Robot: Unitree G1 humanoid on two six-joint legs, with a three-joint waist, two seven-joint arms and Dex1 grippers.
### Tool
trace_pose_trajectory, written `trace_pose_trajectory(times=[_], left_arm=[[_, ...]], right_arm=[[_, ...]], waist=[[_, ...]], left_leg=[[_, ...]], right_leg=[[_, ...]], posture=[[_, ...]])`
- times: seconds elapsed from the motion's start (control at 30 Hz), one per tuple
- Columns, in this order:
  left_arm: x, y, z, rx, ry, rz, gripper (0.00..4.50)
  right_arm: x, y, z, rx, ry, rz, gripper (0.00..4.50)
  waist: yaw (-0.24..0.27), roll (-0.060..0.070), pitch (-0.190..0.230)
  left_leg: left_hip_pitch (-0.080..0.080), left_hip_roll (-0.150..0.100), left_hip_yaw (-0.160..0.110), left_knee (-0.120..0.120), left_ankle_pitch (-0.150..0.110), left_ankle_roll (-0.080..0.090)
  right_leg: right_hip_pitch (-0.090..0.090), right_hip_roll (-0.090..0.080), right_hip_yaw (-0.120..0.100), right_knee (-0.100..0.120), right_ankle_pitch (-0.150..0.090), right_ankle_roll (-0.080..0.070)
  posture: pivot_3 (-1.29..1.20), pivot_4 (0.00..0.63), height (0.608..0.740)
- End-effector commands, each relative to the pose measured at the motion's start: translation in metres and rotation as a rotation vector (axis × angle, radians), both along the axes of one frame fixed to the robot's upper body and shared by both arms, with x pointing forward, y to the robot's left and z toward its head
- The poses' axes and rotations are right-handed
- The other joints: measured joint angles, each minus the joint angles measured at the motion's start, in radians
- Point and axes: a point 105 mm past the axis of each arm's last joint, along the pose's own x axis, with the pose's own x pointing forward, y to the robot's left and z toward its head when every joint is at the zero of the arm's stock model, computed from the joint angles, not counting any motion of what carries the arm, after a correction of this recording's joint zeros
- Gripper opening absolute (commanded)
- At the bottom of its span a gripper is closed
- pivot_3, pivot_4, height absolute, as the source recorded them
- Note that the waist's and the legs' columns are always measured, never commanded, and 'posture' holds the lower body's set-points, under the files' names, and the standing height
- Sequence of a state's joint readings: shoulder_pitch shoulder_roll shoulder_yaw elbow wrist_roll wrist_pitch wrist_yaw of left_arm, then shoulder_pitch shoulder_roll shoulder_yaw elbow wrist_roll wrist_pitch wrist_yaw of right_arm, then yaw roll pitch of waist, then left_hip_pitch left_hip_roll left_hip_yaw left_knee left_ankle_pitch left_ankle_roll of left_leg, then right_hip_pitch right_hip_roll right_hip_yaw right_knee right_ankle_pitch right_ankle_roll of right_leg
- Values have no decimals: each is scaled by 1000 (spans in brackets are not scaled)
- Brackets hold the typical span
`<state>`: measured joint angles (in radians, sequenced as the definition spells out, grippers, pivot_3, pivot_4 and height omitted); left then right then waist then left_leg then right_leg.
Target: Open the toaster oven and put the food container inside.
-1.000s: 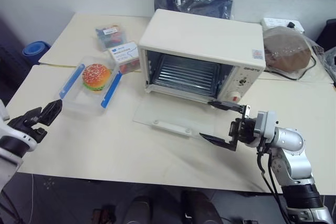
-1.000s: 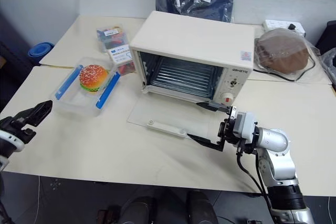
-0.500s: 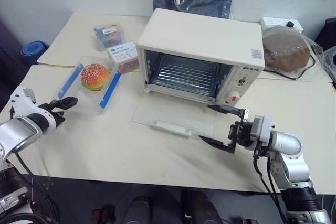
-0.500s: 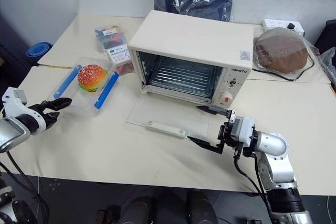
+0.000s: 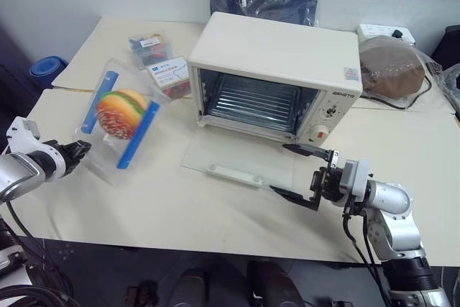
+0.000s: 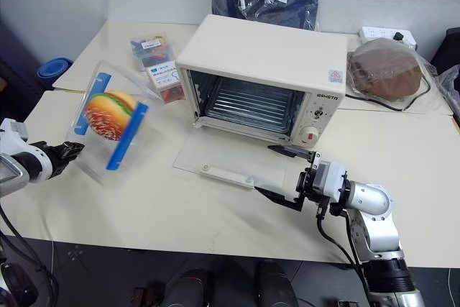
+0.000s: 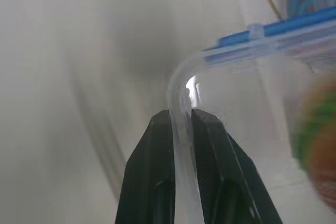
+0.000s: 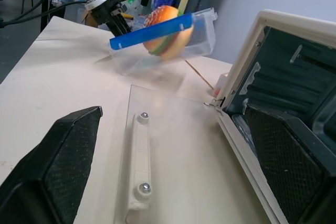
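A: How many things sit on the cream table [image 5: 215,213]?

B: One toaster oven [image 5: 280,70], its glass door [image 5: 241,163] folded flat on the tabletop, one wire rack [image 5: 255,102] inside. Beside the oven's left side stand two small clear boxes [image 5: 159,59] of colourful items.

A: And the food container [image 5: 118,124]?

B: One, tilted steeply with its far end raised, left of the oven and well apart from it. Two blue clips, one toy hamburger [image 5: 118,113] inside.

A: The grippers?

B: The left gripper [image 7: 181,121] pinches the container's near rim, jaws narrow. The right gripper [image 5: 302,174] hovers over the door's right end, jaws wide, holding nothing.
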<state>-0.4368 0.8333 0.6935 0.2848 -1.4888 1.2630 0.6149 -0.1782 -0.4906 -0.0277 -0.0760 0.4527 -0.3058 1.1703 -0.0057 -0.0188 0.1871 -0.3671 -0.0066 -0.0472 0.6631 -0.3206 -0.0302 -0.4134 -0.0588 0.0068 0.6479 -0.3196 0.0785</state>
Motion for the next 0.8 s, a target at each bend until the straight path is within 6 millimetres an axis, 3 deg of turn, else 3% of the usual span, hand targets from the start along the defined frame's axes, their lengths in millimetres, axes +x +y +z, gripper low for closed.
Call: trace_pose_trajectory(times=[0.03, 0.23, 0.3, 0.43, 0.57, 0.8], left_arm=[[-4, 11, 25, 52, -47, -7, 225], [-21, 20, 48, 275, 33, -151, 225], [-20, 10, 62, 337, 29, -242, 225], [-8, -24, 83, 414, -1, -435, 225], [8, -75, 85, 439, -5, -652, 225], [49, -139, 91, 479, -49, -793, 225]], right_arm=[[-2, 1, 4, 16, -28, 3, 4500], [-1, -3, 1, 8, -13, -6, 4500], [-1, -7, -1, -3, -3, -15, 4500], [-2, -15, -6, -22, 17, -41, 4500], [-6, -22, -11, -31, 36, -78, 4500], [-18, -30, -14, -25, 52, -153, 4500]], waist=[[0, 0, 0], [-4, 0, 0], [-3, 0, 0], [13, 0, 0], [9, 0, 0], [-5, 0, 0]], left_leg=[[0, 0, 0, 0, 0, 0], [-1, 0, 0, -1, 0, 0], [0, -1, 0, -1, 0, 0], [-2, -2, -1, -1, 0, 0], [-3, -3, -1, -1, 0, 1], [-3, -2, 2, 0, 0, 1]], right_leg=[[0, 0, 0, 0, 0, 0], [-1, 0, 0, -1, 0, 0], [-1, 0, 0, -1, 0, 0], [0, -1, -1, -2, 0, 0], [0, -2, -1, -2, 0, 0], [-2, 0, 2, 6, 0, 1]], posture=[[0, 150, 740], [0, 150, 740], [0, 150, 740], [0, 150, 740], [0, 150, 740], [0, 150, 740]])
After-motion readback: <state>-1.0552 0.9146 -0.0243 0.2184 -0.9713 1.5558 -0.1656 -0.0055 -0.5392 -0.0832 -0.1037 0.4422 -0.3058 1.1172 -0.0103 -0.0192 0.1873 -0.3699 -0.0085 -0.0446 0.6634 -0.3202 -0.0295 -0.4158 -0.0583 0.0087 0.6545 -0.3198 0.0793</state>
